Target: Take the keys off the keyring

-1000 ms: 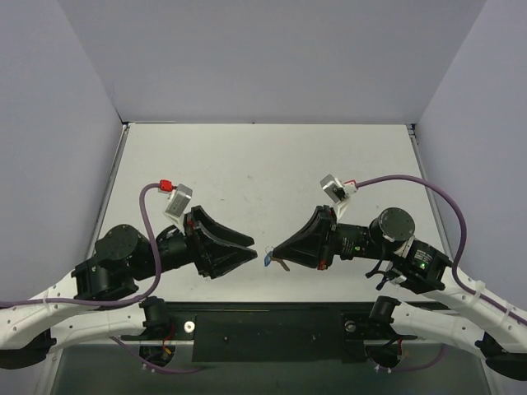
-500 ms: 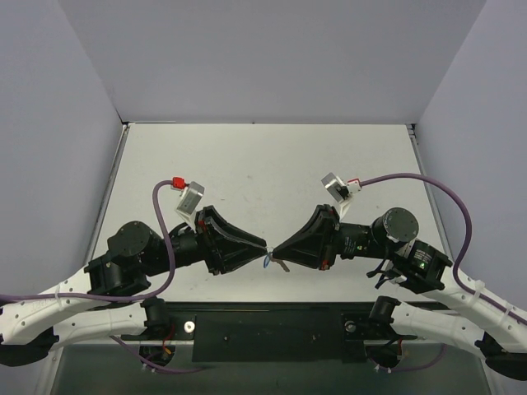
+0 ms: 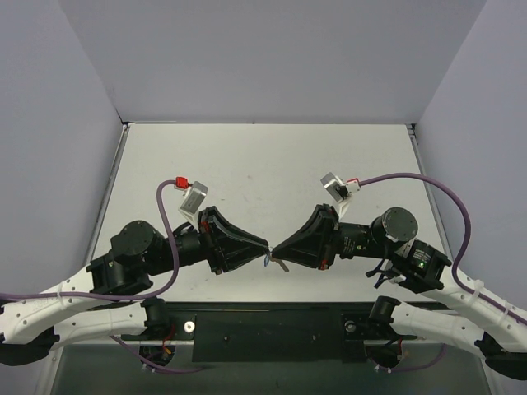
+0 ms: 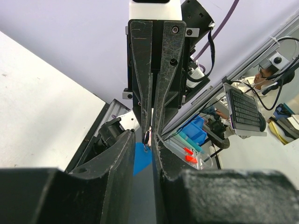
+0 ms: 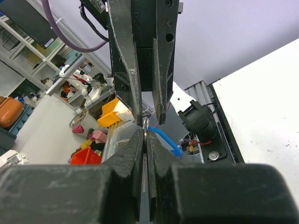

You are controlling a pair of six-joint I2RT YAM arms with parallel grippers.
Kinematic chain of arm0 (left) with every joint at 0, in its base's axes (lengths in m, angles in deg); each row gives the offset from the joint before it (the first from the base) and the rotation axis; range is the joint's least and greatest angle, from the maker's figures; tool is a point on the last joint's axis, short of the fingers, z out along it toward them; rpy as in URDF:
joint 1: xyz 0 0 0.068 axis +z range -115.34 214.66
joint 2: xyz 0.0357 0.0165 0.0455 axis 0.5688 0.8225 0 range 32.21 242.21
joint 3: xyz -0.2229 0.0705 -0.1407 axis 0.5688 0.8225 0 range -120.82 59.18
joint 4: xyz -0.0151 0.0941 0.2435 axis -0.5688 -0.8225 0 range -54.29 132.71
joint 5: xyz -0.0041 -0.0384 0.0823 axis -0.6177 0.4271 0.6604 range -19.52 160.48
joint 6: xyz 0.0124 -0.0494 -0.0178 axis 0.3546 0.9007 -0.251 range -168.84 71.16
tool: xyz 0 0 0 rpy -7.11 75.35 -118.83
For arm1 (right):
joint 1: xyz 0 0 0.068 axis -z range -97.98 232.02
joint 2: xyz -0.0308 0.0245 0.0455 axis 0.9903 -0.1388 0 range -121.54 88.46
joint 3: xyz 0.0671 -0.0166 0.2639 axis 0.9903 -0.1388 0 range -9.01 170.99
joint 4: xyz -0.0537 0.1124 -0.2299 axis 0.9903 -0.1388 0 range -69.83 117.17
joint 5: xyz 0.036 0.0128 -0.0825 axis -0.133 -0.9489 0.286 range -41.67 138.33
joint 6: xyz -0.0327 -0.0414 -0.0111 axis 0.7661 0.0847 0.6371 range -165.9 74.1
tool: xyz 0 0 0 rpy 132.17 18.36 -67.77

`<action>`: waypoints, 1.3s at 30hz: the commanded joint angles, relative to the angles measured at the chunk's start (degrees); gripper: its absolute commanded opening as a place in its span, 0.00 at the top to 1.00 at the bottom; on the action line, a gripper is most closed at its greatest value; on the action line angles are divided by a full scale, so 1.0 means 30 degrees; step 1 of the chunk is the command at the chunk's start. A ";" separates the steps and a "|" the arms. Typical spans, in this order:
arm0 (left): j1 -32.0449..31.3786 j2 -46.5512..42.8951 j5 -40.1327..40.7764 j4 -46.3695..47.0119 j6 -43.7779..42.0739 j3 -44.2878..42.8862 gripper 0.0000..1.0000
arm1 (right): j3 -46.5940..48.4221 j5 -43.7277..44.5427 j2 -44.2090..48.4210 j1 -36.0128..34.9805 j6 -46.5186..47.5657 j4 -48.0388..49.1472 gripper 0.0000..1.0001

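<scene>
My two grippers meet tip to tip above the table's near edge. My right gripper (image 3: pixel 277 251) is shut on the thin silver key (image 5: pixel 145 156), whose blade shows edge-on between the jaws (image 5: pixel 145 133). The thin metal ring (image 5: pixel 146 122) sticks out past those tips, and the blue tag (image 5: pixel 164 140) hangs off it. My left gripper (image 3: pixel 264 246) is still slightly open, closing around the ring (image 4: pixel 147 136) at its tips (image 4: pixel 145 138). The blue tag (image 4: pixel 141 157) hangs just below, also seen from above (image 3: pixel 267 261).
The white table (image 3: pixel 263 164) stretches away behind the grippers, with grey walls on three sides. The black base bar (image 3: pixel 272 329) runs along the near edge under both arms. Purple cables (image 3: pixel 428 185) loop off each wrist.
My left gripper was wide open and left of the tag one second ago. It has moved right and partly closed around the ring. My right gripper has held still with the key.
</scene>
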State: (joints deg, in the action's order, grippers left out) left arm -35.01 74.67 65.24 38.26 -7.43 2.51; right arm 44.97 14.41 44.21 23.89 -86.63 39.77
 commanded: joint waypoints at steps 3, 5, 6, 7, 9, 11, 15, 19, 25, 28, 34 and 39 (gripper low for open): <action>-0.0097 0.0057 0.0016 0.0809 -0.0004 -0.0214 0.71 | 0.0201 -0.0415 -0.0103 -0.0077 0.0129 0.1132 1.00; -0.0097 0.0057 -0.0013 0.0780 -0.0062 -0.0243 0.71 | 0.0202 -0.0357 -0.0133 -0.0077 0.0130 0.1132 1.00; -0.0097 0.0086 -0.0013 0.0838 -0.0062 -0.0272 0.72 | 0.0201 -0.0356 -0.0133 -0.0077 0.0130 0.1132 1.00; -0.0097 0.0144 -0.0042 0.0838 -0.0033 -0.0243 0.73 | 0.0259 -0.0385 -0.0191 -0.0048 0.0159 0.1132 1.00; -0.0098 0.0202 -0.0100 0.0838 -0.0062 -0.0301 0.75 | 0.0260 -0.0444 -0.0250 -0.0106 0.0129 0.1132 1.00; -0.0097 0.0290 -0.0188 0.0780 -0.0091 -0.0360 0.79 | 0.0289 -0.0532 -0.0338 -0.0135 0.0100 0.1190 1.00; -0.0097 0.0349 -0.0335 0.0429 -0.0209 -0.0564 0.99 | 0.0290 -0.0620 -0.0338 -0.0223 0.0100 0.1132 1.00; -0.0097 0.0232 -0.0364 -0.0040 -0.0297 -0.0681 1.00 | 0.0290 -0.0649 -0.0309 -0.0253 0.0159 0.1074 1.00; -0.0126 0.0379 -0.0043 -0.2407 -0.0384 -0.1500 1.00 | 0.0436 -0.0912 -0.0425 -0.0340 0.0218 0.0722 1.00; -0.0097 0.0642 -0.0100 -0.3904 -0.0560 -0.2204 1.00 | 0.0436 -0.1118 -0.0601 -0.0399 0.0159 0.0634 1.00; -0.0097 0.1023 -0.0686 -0.6337 -0.0765 -0.3522 1.00 | 0.1457 -0.1906 -0.1448 -0.0370 0.0568 -0.0915 1.00; -0.0097 0.1083 -0.0745 -0.7247 -0.0679 -0.3847 1.00 | 0.2515 -0.2231 -0.1920 -0.0429 0.1505 -0.3347 1.00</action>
State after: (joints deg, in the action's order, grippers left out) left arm -35.11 77.81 63.56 19.97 -9.03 -6.63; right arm 48.68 10.35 39.09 23.30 -85.21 32.78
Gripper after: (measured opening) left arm 0.016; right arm 0.008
